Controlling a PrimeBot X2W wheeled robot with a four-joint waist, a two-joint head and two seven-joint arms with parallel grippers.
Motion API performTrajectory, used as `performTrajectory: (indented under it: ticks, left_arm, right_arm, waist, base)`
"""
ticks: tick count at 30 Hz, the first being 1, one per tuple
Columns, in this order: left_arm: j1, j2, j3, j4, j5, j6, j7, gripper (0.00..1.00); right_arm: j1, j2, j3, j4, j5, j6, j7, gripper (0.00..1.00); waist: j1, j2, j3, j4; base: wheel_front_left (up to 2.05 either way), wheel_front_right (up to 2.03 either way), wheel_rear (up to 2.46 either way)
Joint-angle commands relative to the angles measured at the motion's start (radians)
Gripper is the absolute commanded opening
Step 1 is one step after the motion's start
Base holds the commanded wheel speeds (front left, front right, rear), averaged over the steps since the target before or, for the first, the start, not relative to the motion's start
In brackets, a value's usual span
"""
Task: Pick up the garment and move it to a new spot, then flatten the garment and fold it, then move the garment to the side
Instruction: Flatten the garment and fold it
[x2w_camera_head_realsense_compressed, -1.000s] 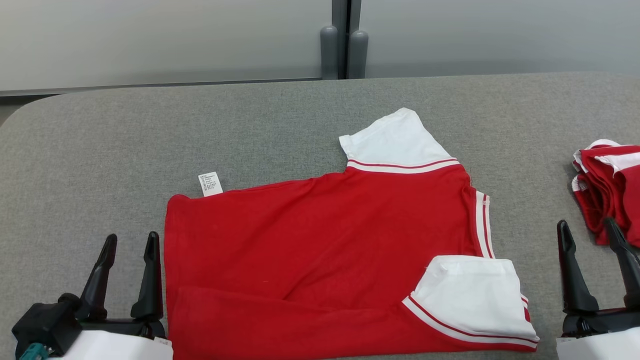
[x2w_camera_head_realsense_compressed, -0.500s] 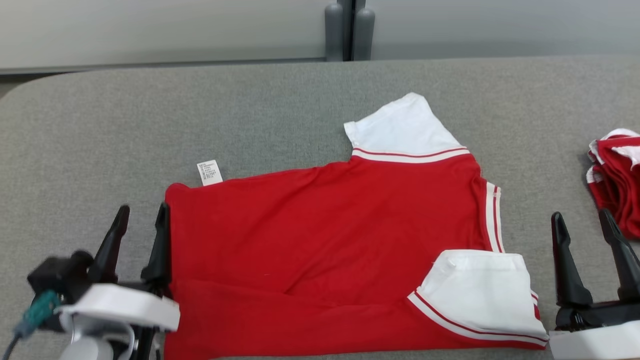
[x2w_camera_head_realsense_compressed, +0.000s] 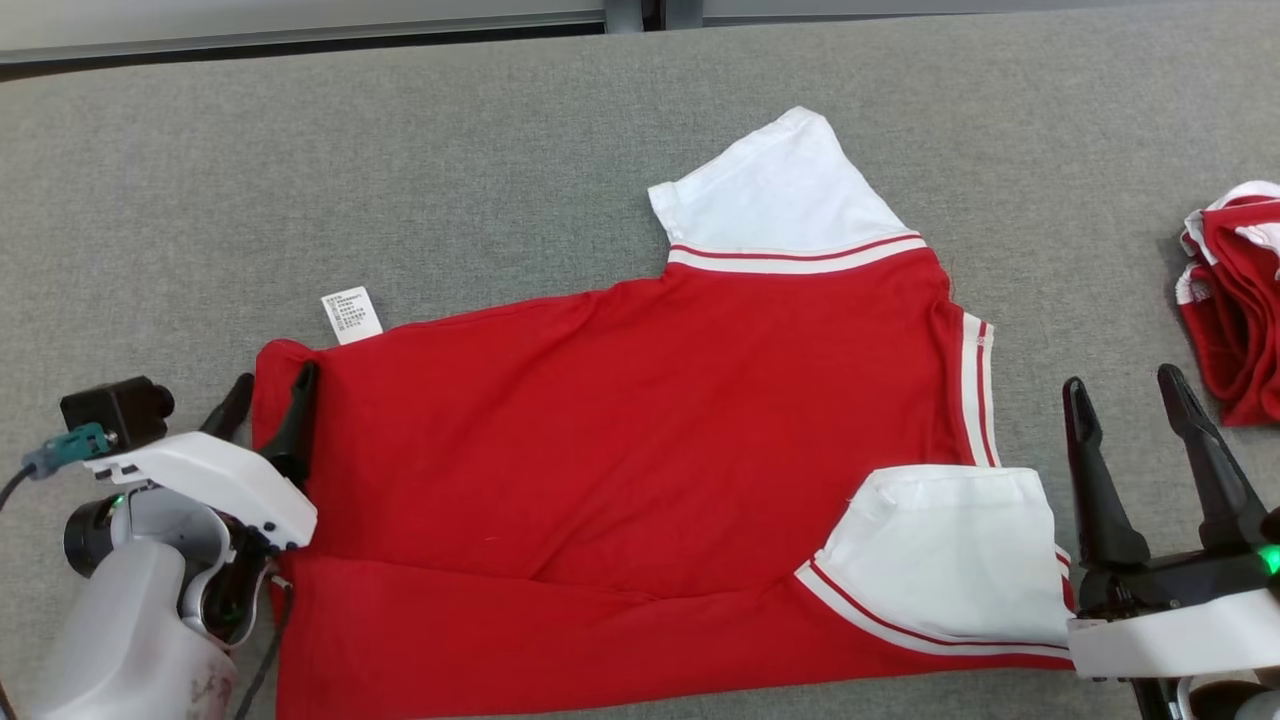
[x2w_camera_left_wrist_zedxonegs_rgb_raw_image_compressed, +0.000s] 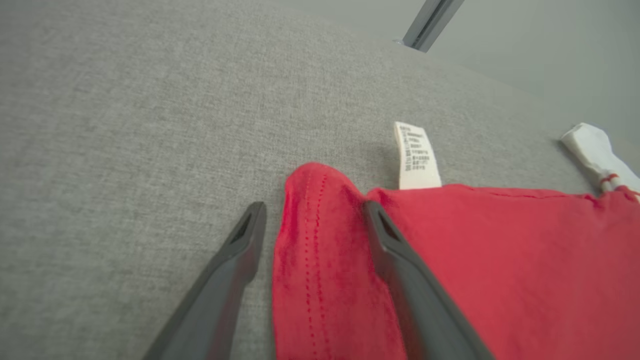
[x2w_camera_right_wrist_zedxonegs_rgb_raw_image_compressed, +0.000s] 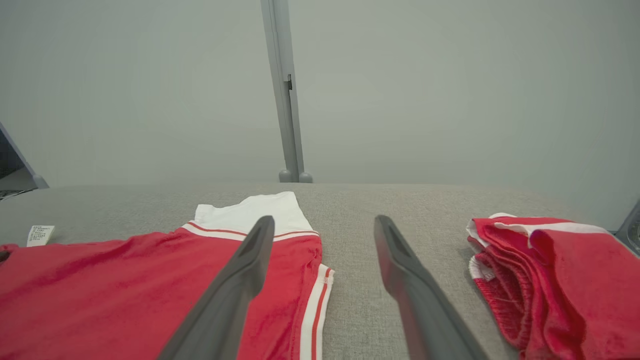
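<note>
Red T-shirt, long axis left-right. Our left gripper, spread and empty, straddles its far-left hem corner; our right gripper, spread, empty, sits just right.

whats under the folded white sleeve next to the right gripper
The white sleeve lies folded over the red shirt, whose red fabric borders it on the left and above. The shirt rests on the gray table. Directly beneath the sleeve is covered.
</note>
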Motion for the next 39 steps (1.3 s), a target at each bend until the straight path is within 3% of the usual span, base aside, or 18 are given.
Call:
performTrajectory:
  ticks: [1,2,4,12,20,29,37,38,39]
  left_arm:
    - [-0.028,-0.001,-0.006,0.056,-0.016,-0.010,0.004,1.00]
    - [-0.038,-0.003,-0.009,0.078,-0.024,-0.014,0.001,0.93]
    - [-0.055,-0.003,-0.023,0.113,-0.028,-0.019,-0.005,0.00]
    - [-0.113,0.005,-0.093,0.137,-0.044,-0.024,-0.080,0.00]
    - [-0.199,-0.021,-0.183,0.071,-0.065,-0.024,-0.113,0.00]
    - [-0.305,-0.083,-0.314,0.034,-0.099,-0.025,-0.152,0.00]
    - [-0.344,-0.090,-0.408,0.045,-0.147,-0.024,-0.192,0.00]
    - [-0.349,-0.079,-0.420,0.049,-0.158,-0.024,-0.201,0.00]
    - [-0.352,-0.073,-0.425,0.050,-0.165,-0.024,-0.205,0.00]
  right_arm:
    - [-0.013,0.002,-0.002,0.007,0.011,0.000,-0.006,1.00]
    - [-0.013,0.002,-0.006,0.011,0.013,-0.001,-0.007,1.00]
    - [-0.016,0.003,-0.020,0.024,0.021,-0.001,-0.002,1.00]
    - [-0.146,-0.051,-0.064,0.128,0.087,-0.001,0.007,1.00]
    - [-0.401,-0.166,-0.033,0.276,0.136,-0.001,0.044,1.00]
    - [-0.755,-0.272,0.142,0.529,0.209,0.000,0.164,1.00]
    - [-0.904,-0.327,0.307,0.753,0.293,0.000,0.291,1.00]
    - [-0.918,-0.339,0.336,0.771,0.318,0.000,0.313,0.47]
    - [-0.926,-0.345,0.345,0.775,0.333,0.000,0.320,0.25]
  waist:
    - [0.0000,-0.0001,0.006,-0.005]
    - [0.0000,-0.0001,0.008,-0.006]
    - [0.0000,-0.0001,0.012,-0.006]
    - [0.0000,-0.0001,0.048,0.006]
    - [0.0000,-0.0001,0.150,0.106]
    - [0.0000,-0.0001,0.247,0.237]
    - [0.0000,-0.0001,0.251,0.274]
    - [0.0000,-0.0001,0.247,0.271]
    - [0.0000,-0.0001,0.245,0.267]
  base:
    - [0.00,0.00,0.00]
    - [0.00,0.00,0.00]
    - [0.00,0.00,0.00]
    - [0.00,0.00,0.00]
    - [0.00,0.00,0.00]
    - [0.00,0.00,0.00]
    - [0.00,0.00,0.00]
    - [0.00,0.00,0.00]
    - [0.00,0.00,0.00]
